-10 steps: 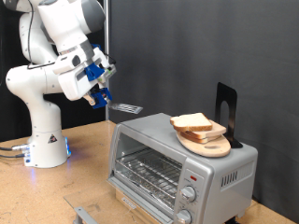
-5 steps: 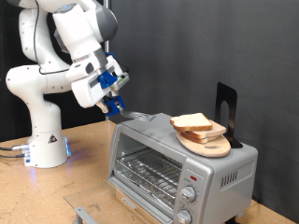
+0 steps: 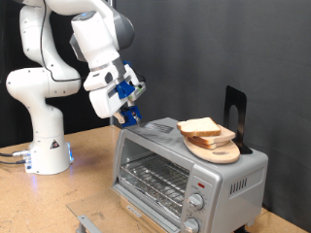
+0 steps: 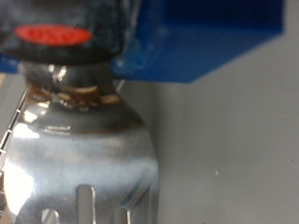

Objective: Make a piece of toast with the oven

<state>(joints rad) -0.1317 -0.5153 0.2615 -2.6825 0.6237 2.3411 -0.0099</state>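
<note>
The tool [image 3: 128, 114] hangs at the centre of the exterior view, just over the near-left corner of the oven [image 3: 185, 165]. It carries a metal spatula [image 3: 155, 125] — the wrist view shows the handle clamped in the blue fingers, so the tool is closed around it, and the slotted blade [image 4: 84, 159] fills the lower half of that picture. In the exterior view the blade points toward the right of the frame, lying low over the oven's top panel and short of the bread.

The piece of toast [image 3: 202, 127] sits on a round wooden board [image 3: 216, 149] on the oven roof, right of centre, with what looks like a second slice under it. A black stand [image 3: 234, 115] rises just behind the board. The oven door is open and the wire rack inside looks bare, so no bread has gone in yet. The oven rests on a wooden worktop [image 3: 87, 184].

Risks from here, as I judge them: the blade could catch the board's rim and push board and bread toward the stand or off the roof — and a shallow entry might lift both slices or slide the top one off.
</note>
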